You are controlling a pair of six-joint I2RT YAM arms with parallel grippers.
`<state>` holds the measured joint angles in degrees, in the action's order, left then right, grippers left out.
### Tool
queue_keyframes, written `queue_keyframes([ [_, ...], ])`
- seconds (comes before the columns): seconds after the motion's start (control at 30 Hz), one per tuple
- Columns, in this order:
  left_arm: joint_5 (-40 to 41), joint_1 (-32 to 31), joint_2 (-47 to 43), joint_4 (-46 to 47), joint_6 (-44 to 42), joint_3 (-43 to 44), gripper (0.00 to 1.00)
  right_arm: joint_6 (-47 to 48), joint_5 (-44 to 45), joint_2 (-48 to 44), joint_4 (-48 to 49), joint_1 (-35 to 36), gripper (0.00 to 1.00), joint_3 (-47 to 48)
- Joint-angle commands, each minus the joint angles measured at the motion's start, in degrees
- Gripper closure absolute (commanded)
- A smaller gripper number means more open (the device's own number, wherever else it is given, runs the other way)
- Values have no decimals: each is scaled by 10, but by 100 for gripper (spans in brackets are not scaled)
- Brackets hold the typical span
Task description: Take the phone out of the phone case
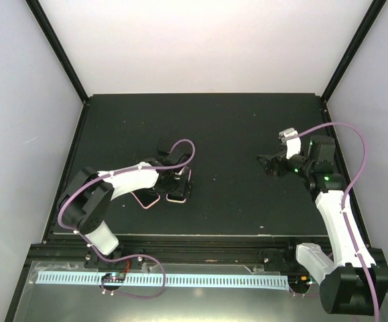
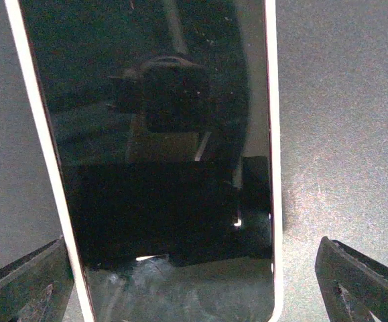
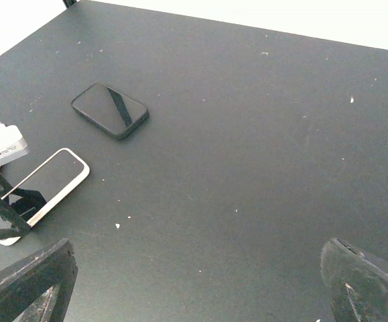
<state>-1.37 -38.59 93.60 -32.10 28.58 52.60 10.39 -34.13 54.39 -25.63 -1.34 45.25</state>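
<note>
Black, dust-flecked table (image 1: 234, 134) fills the enclosure, with pale walls on the left, right and far sides. Along the near edge, a white perforated strip (image 1: 167, 278) runs between the two arm bases.

From the near left corner the left arm reaches toward the left-centre of the table, where the left gripper (image 1: 173, 181) hangs low over the phone (image 2: 160, 168). The phone lies flat, screen up, its dark glass reflecting the wrist camera above it. A pale case (image 2: 273, 134) shows as a thin light rim down both long sides – the phone sits inside it. In the left wrist view the fingers (image 2: 19, 288) stand spread, one on either side of the phone. The right-hand finger is clearly off the rim; whether the left-hand one touches the rim cannot be told.

On the right side of the table, the right gripper (image 1: 269, 164) is held above bare surface, well apart from the phone and pointing left toward it. Its fingers (image 3: 361, 275) are wide apart – nothing sits between them.

Just beyond the left gripper, on its far side, a black handset (image 3: 110, 111) lies flat with its glossy face up, near the cased phone but not touching it.
</note>
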Motion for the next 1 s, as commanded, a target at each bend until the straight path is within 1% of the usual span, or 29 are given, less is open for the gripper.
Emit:
queue_keyframes([
  [0.0,-55,-13,9,28,9,16,1,8,9,9,-1,-2,0,11],
  [0.1,-92,-39,11,46,20,21,1,4,13,10,0,-2,0,12],
  [0.17,-114,-68,11,66,21,33,1,3,20,11,2,-2,0,12],
  [0.27,-118,-109,1,85,11,60,1,4,36,18,4,-2,0,13],
  [0.3,-101,-112,-18,73,13,64,1,3,44,22,1,-3,0,18],
  [0.37,-54,-108,-104,42,16,58,1,13,56,35,-17,-2,0,35],
  [0.4,-29,-105,-149,20,9,57,1,33,46,41,-35,-2,0,46],
  [0.43,1,-100,-189,-10,-2,59,1,60,28,48,-54,1,0,56],
  [0.47,56,-96,-236,-36,-19,64,1,83,22,56,-72,13,0,66],
  [0.5,89,-90,-267,-66,-35,71,1,104,33,64,-88,29,0,75],
  [0.53,113,-83,-293,-95,-47,80,1,112,49,73,-100,46,0,85],
  [0.6,131,-52,-327,-136,-63,89,1,120,71,94,-121,78,0,105],
  [0.7,122,4,-367,-137,-79,60,1,123,92,127,-135,135,0,128],
  [0.73,109,28,-379,-126,-81,35,1,125,104,149,-140,158,0,136],
  [0.83,22,115,-408,-62,-88,-37,1,127,162,212,-156,235,0,172],
  [0.9,-28,161,-424,-25,-92,-79,1,127,199,260,-176,285,0,209],
  [0.97,-50,191,-435,-25,-96,-83,1,124,228,308,-189,330,0,239],
])
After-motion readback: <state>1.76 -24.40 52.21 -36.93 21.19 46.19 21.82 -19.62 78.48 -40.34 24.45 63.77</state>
